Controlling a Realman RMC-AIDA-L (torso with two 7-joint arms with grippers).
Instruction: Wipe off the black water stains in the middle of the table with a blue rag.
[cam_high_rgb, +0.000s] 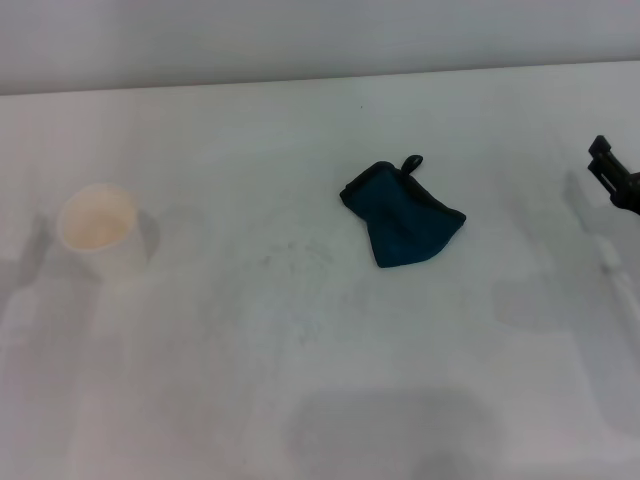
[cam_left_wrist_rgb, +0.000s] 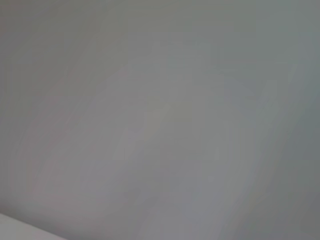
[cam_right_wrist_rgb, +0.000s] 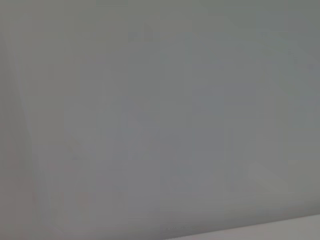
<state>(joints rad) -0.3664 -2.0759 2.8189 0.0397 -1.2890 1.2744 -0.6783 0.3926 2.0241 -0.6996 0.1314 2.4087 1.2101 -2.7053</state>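
Nearest, faint grey specks mark the white surface, with a paper cup to the left. Beyond them, the blue rag lies crumpled and untouched. At the far right edge, the right end effector hovers; whether its fingers are spread cannot be told.

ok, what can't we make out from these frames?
- Right claw: head view, cut off by the frame's right edge; open or shut unclear.
- Left claw: in no view.
- Black water stains: head view, only faint specks left of the blue rag.
- Both wrist views: blank grey, nothing identifiable.
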